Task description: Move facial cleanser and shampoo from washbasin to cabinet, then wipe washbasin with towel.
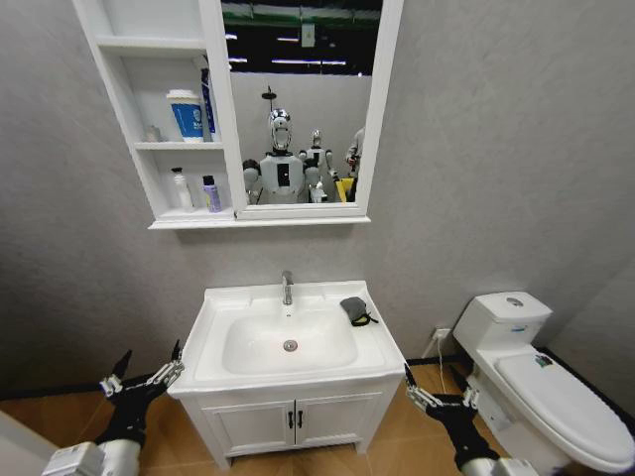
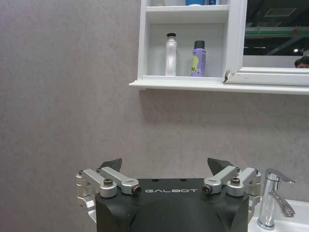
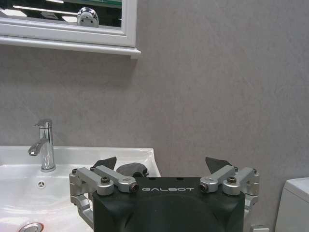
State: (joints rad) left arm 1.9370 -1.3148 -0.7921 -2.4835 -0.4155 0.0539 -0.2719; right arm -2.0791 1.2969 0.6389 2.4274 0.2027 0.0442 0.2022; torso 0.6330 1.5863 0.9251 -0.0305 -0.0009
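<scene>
White ceramic washbasin (image 1: pixel 298 342) has no bottles on it: bowl is bare apart from the red-ringed drain (image 1: pixel 290 345) and chrome tap (image 1: pixel 287 288) at the back rim. Dark grey towel (image 1: pixel 354 310) is bunched on the back right corner of the rim, near the tap but apart from it, nothing touching it. On the cabinet (image 1: pixel 159 149), lowest shelf holds a white bottle (image 1: pixel 181 188) and a purple bottle (image 1: pixel 211 193) standing upright next to each other, not touching; left wrist view shows the same pair (image 2: pixel 171 54) (image 2: pixel 198 58). Can't read the labels, so my guess is those are the cleanser and shampoo, which would put the move step as done. Shelf above has a blue-and-white cup (image 1: pixel 186 114) with a tube behind it, not part of the job as far as I can tell. Wipe step looks not started: towel is dry-parked on the rim. Left gripper (image 1: pixel 140 372) hangs low, off the basin's left front corner, fingers spread wide, holding nothing. Right gripper (image 1: pixel 433 394) is low at the right front corner, between vanity (image 1: pixel 293 421) and toilet (image 1: pixel 556 387), also spread and empty. Remaining, by my read: pick up towel with the nearer right arm, wipe the bowl and rim.
</scene>
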